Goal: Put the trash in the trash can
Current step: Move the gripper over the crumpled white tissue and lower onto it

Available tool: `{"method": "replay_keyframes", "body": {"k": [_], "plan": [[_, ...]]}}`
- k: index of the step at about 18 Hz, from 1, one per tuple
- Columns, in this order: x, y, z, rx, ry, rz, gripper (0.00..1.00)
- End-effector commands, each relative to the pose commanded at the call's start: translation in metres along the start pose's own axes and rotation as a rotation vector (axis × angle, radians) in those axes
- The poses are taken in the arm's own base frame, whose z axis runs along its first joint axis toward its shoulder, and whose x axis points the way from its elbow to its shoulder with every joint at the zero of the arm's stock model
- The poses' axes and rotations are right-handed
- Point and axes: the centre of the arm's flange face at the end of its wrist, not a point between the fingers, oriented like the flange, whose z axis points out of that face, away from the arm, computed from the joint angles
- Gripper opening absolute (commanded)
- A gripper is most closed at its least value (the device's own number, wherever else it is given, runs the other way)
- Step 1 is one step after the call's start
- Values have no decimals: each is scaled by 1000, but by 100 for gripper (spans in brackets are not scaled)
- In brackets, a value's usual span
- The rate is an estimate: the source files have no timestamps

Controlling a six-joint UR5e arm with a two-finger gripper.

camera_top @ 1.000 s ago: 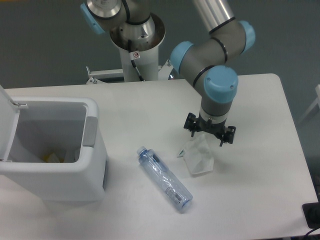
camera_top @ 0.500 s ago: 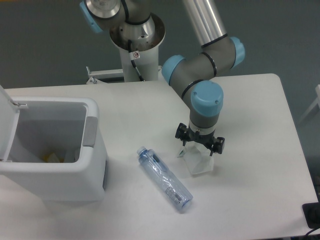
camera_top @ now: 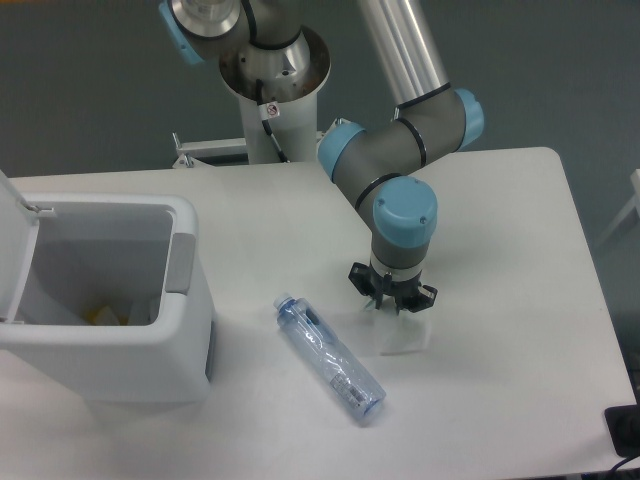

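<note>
Dropping lower and drifting left over the last second, the hand (camera_top: 393, 297) is now sitting right on top of the white paper wad (camera_top: 403, 333), which is lying on the worktop (camera_top: 500, 250) directly beneath it and poking out on the near side. Its fingers are closing. Left of it the bluish bottle (camera_top: 329, 359) is lying flat, cap pointing far-left, and the trash can (camera_top: 110, 300) is standing open at the far left edge.
</note>
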Motion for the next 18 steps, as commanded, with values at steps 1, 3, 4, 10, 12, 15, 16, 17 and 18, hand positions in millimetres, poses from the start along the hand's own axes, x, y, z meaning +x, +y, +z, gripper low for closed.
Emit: {"method": "replay_keyframes", "body": {"k": [1, 3, 4, 10, 12, 15, 16, 17, 18], "plan": [[-1, -2, -3, 6, -3, 3, 0], [-6, -5, -9, 16, -11, 3, 0], [-8, -4, -12, 20, -14, 0, 0], [-28, -10, -51, 174, 25, -76, 0], [-33, -12, -70, 272, 72, -117, 0], [-41, -18, -101, 385, 104, -185, 0], [-43, -20, -110, 404, 106, -208, 0], [-42, -24, -117, 422, 113, -228, 0], [-39, -27, -128, 446, 119, -243, 0]]}}
